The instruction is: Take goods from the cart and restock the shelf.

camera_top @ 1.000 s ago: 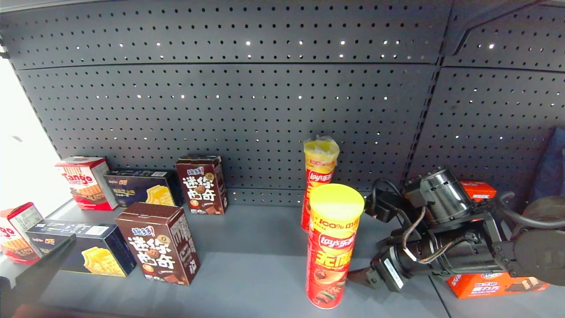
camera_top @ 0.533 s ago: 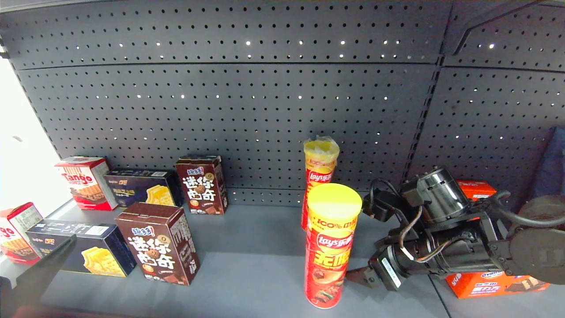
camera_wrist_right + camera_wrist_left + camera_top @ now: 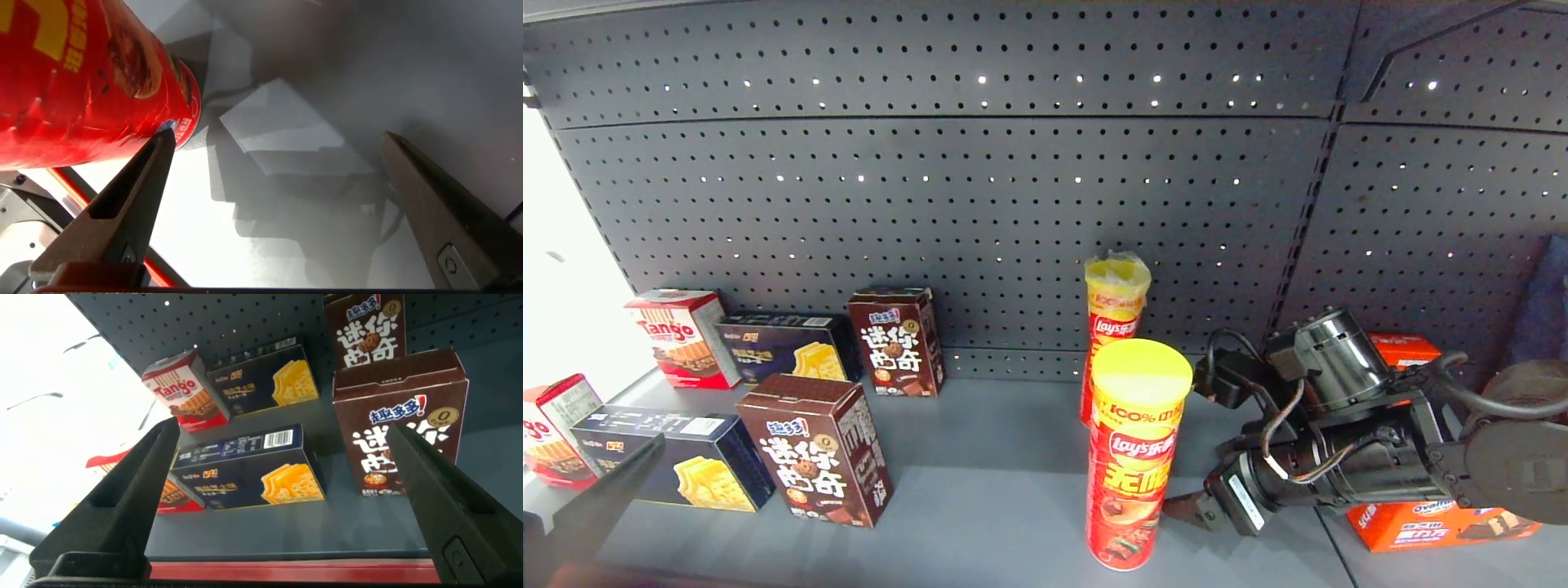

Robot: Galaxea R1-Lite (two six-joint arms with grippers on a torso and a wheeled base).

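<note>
Right gripper [image 3: 278, 137] jaws apart, one finger beside front chip can [image 3: 1135, 457] on shelf [image 3: 980, 490]; left gripper [image 3: 282, 429] also apart

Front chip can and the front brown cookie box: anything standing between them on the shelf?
Nothing. In the head view the grey shelf is bare between the front chip can and the front brown cookie box.

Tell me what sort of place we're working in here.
Most likely a shop aisle or mock-up: a grey shelf with a pegboard back panel, stocked with packaged snacks such as a chip can and a brown cookie box.
</note>
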